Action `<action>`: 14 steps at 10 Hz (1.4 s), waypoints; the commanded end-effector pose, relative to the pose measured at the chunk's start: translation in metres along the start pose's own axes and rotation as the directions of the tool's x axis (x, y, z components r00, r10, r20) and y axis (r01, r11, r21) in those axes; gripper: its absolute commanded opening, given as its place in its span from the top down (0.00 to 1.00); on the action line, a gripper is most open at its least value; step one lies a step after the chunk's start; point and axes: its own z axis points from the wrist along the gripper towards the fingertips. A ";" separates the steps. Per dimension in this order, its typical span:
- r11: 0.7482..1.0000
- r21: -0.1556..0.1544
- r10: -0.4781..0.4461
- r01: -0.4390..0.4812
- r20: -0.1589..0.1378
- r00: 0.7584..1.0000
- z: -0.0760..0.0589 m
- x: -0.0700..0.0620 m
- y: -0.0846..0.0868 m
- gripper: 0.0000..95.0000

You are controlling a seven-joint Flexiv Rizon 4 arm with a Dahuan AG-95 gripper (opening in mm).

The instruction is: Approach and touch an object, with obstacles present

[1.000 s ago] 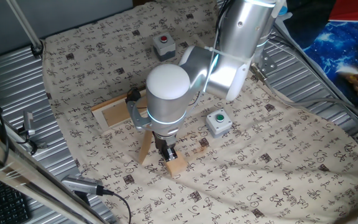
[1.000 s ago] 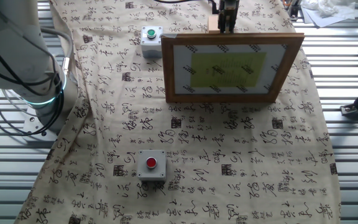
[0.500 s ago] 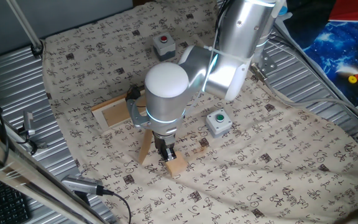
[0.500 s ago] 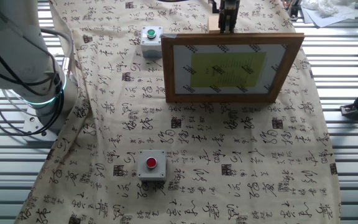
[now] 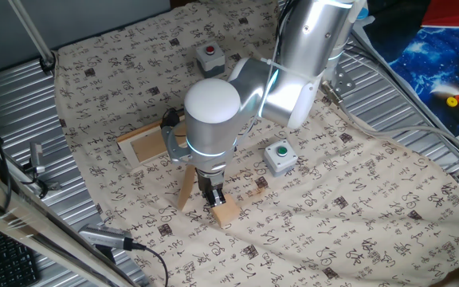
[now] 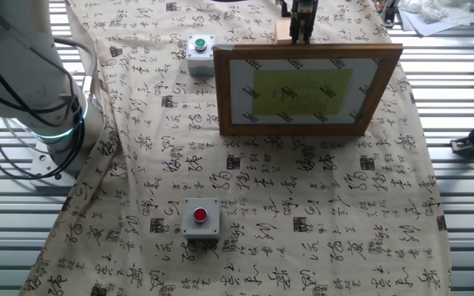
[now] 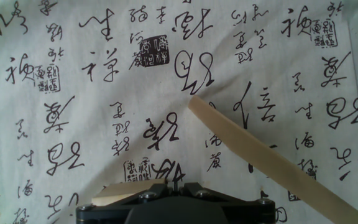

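The light-wood cube point(image 5: 227, 213) sits on the patterned cloth in front of the picture frame's prop leg point(image 5: 186, 190). My gripper point(image 5: 214, 198) points straight down with its fingers together, tips at the cube's far-left edge; I cannot tell if they touch. In the other fixed view the cube point(image 6: 282, 33) peeks out behind the frame's top edge, with the gripper point(image 6: 302, 34) just to its right. In the hand view the gripper point(image 7: 176, 184) is shut and empty, the cube point(image 7: 114, 194) shows at lower left, and the prop leg point(image 7: 260, 155) runs diagonally to the right.
The picture frame point(image 6: 307, 89) stands propped up, its back point(image 5: 143, 145) left of my arm. A grey box with a green button point(image 5: 280, 156) is right of the gripper. A grey box with a red button point(image 5: 209, 56) sits far back. Ribbed metal table surrounds the cloth.
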 end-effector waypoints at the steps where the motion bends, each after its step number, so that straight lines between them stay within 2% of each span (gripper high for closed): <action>1: 0.999 0.028 -0.026 0.026 0.001 1.000 0.000 0.000 0.000 1.00; 2: 0.998 0.047 -0.040 0.039 0.002 0.999 0.000 0.000 0.000 1.00; 6: 0.997 0.062 -0.047 0.046 0.004 0.999 -0.002 0.000 -0.002 1.00; 10: 0.996 0.059 -0.061 0.061 0.002 0.998 -0.008 -0.005 -0.015 1.00; 12: 0.996 0.057 -0.064 0.063 0.003 0.998 -0.014 -0.011 -0.017 1.00; 14: 0.997 0.055 -0.062 0.061 0.008 0.998 -0.015 -0.011 -0.017 1.00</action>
